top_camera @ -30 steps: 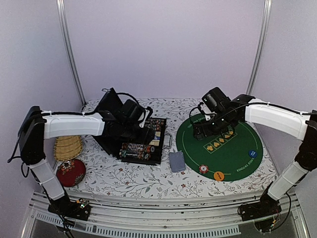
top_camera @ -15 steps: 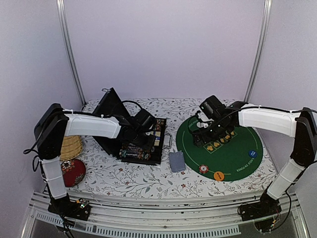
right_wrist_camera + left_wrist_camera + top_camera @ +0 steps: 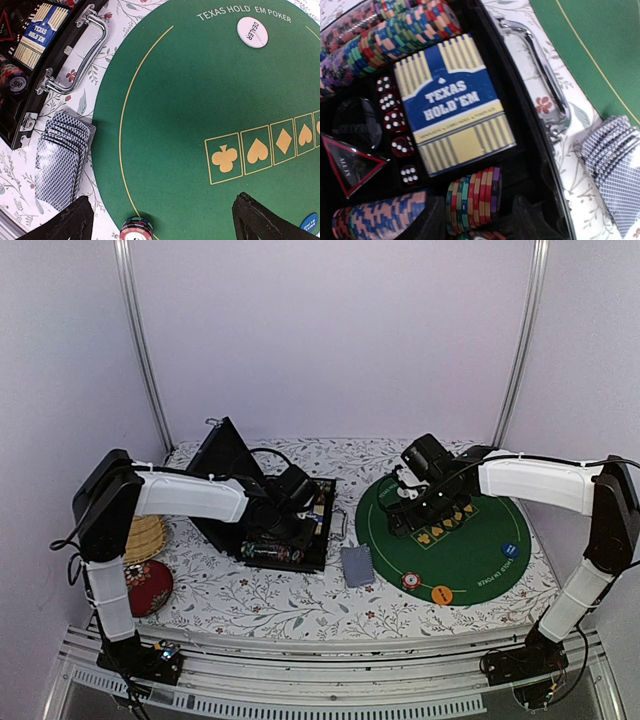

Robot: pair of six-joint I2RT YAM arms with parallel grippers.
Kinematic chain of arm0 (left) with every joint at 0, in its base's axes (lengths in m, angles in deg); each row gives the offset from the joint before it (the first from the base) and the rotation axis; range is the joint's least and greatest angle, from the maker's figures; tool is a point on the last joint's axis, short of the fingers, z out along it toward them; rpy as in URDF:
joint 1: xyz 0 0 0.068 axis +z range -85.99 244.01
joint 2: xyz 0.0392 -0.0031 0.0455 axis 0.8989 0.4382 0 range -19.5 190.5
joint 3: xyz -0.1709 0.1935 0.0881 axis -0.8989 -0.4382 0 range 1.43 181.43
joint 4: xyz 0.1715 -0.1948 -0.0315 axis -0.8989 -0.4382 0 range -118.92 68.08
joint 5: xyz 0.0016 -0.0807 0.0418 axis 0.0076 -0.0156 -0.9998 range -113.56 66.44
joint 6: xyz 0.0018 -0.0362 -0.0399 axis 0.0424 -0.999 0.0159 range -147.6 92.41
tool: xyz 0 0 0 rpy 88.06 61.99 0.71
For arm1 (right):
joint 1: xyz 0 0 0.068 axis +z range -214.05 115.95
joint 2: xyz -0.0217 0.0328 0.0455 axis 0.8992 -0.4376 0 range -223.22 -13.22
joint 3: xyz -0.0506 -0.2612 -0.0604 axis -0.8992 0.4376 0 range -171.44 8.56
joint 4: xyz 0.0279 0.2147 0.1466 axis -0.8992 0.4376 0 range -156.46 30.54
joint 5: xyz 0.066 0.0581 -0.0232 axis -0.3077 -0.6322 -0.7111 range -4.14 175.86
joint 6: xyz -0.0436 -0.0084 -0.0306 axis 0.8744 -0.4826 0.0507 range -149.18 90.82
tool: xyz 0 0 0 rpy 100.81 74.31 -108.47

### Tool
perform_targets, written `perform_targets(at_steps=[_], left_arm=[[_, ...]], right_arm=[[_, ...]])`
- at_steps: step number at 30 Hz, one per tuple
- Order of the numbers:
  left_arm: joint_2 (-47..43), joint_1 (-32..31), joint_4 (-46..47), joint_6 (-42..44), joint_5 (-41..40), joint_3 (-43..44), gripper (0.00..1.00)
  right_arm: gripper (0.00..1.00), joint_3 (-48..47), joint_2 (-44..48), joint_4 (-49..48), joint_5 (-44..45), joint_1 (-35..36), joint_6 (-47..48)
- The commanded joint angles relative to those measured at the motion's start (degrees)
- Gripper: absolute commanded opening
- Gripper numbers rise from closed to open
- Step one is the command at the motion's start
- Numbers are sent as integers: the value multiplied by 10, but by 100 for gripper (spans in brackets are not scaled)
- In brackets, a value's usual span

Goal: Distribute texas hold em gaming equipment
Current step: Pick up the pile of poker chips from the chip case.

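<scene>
**Both pincers released, one in the black case, one over the green mat.**

The left pincer (image 3: 479, 222) sits low inside the open black carrying case (image 3: 300, 540). Its jaws are spread either side of a short roll of striped-edge poker chips (image 3: 472, 199); whether they touch it I cannot tell. A blue-and-yellow "Texas Hold'em" card box (image 3: 452, 102) and a column of red dice (image 3: 395, 120) lie just beyond. The right pincer (image 3: 167, 226) hangs wide apart, gripping nothing, above the green round felt mat (image 3: 190, 100). On the mat lie a white round dealer disc (image 3: 252, 32), a blue disc (image 3: 510, 550), an orange disc (image 3: 441, 593) and a small stack of chips (image 3: 410, 581) near its front edge. A fanned pile of grey-blue-backed playing cards (image 3: 62, 160) rests on the floral-cloth surface (image 3: 270, 590) between case and mat.
</scene>
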State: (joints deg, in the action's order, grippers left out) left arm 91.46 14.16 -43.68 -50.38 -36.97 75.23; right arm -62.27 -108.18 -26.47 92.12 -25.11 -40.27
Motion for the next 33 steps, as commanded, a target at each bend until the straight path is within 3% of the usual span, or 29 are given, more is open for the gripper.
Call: perform_targets(at_steps=[1, 13, 19, 21, 23, 29, 33], left_arm=[[33, -22, -1, 2, 21, 11, 48], [42, -20, -7, 22, -31, 24, 52], [56, -7, -4, 26, -18, 23, 32], [55, -8, -5, 26, -11, 22, 21], [50, -8, -4, 26, 2, 21, 0], [-44, -8, 32, 21, 30, -5, 0], [-123, -8, 76, 15, 85, -27, 0]], right_arm=[[99, 6, -4, -6, -6, -3, 5], [99, 4, -13, -6, -14, -3, 13], [99, 0, -17, 0, -14, -3, 14], [99, -3, -13, 3, -14, -3, 14], [99, -5, -7, 3, -18, -3, 17], [99, -12, 44, -23, -66, -2, 64], [97, 27, 123, -130, -115, 5, 178]])
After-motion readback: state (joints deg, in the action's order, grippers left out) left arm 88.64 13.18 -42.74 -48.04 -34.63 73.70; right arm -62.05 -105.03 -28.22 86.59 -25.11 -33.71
